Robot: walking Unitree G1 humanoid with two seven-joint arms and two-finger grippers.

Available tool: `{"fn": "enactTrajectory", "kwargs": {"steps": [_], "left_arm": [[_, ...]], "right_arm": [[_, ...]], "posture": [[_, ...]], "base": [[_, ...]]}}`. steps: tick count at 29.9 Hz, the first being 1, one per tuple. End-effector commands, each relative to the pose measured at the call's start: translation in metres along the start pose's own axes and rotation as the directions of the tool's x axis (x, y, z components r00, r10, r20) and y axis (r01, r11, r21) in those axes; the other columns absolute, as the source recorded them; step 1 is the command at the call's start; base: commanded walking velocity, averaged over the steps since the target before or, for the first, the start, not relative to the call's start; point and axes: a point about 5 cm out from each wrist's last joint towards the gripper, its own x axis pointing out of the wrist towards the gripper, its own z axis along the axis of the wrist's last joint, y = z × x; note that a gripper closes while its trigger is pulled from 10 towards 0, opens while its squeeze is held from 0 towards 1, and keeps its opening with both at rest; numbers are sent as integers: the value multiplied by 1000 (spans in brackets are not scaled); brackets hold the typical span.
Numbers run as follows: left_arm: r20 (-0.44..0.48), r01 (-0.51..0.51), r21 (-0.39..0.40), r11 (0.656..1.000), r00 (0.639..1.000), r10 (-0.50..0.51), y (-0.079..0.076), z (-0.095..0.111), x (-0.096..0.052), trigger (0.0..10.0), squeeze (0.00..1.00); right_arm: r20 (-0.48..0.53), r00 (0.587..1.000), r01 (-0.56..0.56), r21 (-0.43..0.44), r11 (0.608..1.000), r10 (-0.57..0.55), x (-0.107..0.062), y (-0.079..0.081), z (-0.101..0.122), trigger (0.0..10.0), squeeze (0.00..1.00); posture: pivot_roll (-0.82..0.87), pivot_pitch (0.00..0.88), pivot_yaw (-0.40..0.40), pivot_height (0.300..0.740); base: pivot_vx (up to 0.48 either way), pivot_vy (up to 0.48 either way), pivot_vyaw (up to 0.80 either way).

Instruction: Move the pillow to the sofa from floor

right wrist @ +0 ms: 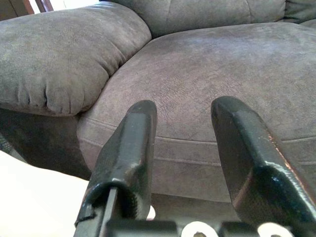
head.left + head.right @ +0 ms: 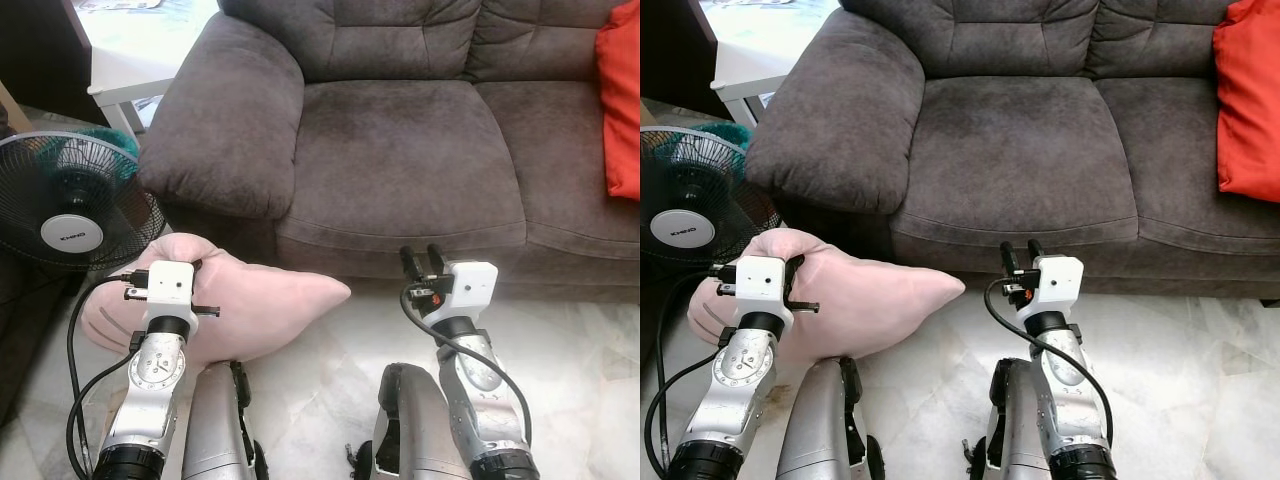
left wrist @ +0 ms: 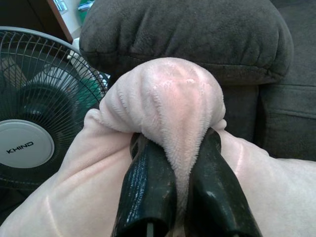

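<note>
— Where is the pink pillow (image 2: 250, 300)?

— Lower left of the frame, pinched by the left gripper (image 3: 177, 163); right gripper (image 1: 182, 148) gapes empty.

— Next?

— Probably lift clear, then swing onto the sofa seat (image 2: 400, 160).

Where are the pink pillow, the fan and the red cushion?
Pillow (image 2: 270, 300), left eye view, its bare right half.
Fan (image 2: 72, 232), left eye view, white hub.
Red cushion (image 2: 1248, 110), right eye view, its middle.
</note>
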Motion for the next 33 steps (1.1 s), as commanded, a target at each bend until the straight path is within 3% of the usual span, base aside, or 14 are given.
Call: {"fn": "enactTrajectory", "kwargs": {"steps": [1, 21, 33], "left_arm": [[112, -14, 20, 1000, 994, 12, 5, 24, 5, 10000, 0], [114, -9, 31, 999, 993, 5, 5, 26, 8, 10000, 0], [113, -5, 28, 1000, 994, 1, 4, 27, 7, 10000, 0]], "right_arm": [[7, 1000, 9, 4, 1000, -9, -1, -1, 1, 10000, 0], [7, 1000, 9, 16, 1000, -9, 0, 2, -1, 10000, 0], [7, 1000, 0, 21, 1000, 0, 0, 4, -1, 10000, 0]], "posture": [[156, 121, -4, 557], [168, 115, 4, 667], [171, 118, 3, 667]], "base": [[0, 0, 0], [0, 0, 0], [0, 0, 0]]}}
